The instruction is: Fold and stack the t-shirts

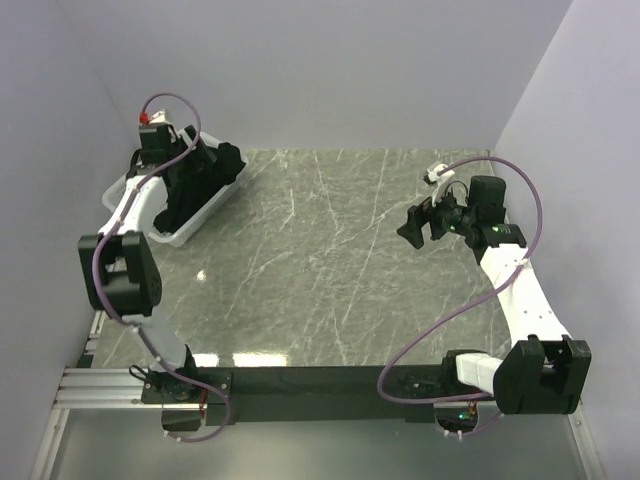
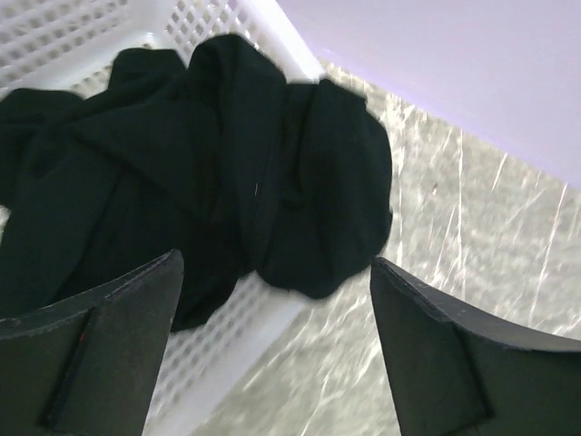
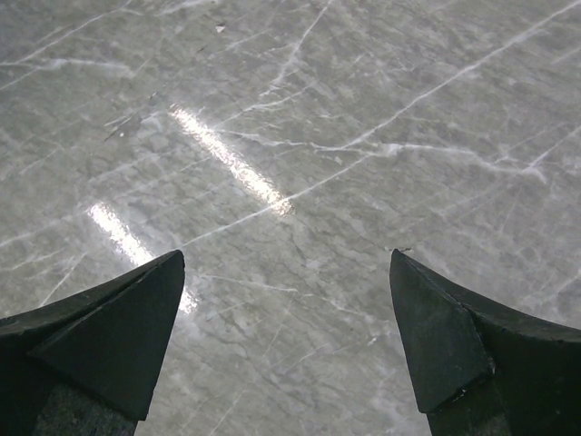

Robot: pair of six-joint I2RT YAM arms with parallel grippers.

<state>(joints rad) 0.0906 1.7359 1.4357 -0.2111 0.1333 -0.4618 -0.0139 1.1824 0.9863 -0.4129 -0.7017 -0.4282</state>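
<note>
Pick-up step, nothing folded yet. T-shirts (image 2: 227,154) lie bunched in the white basket (image 2: 218,350), one lobe spilling over the basket rim toward the bench (image 3: 318,118). Left hand (image 2: 274,272) hovers just above the basket, fingers spread, pinching nothing. Right hand (image 3: 286,263) sits well away from the basket over the bench, also spread and empty. Next move, likely: left hand drops onto the cloth, closes on one shirt only, and lifts it clear of the basket.

Grey marble table (image 1: 330,270); white mesh basket (image 1: 183,233) at far-left corner

The t-shirts (image 2: 182,173) are matt cloth, the basket (image 2: 222,350) plastic mesh, the table (image 3: 318,136) glossy.
</note>
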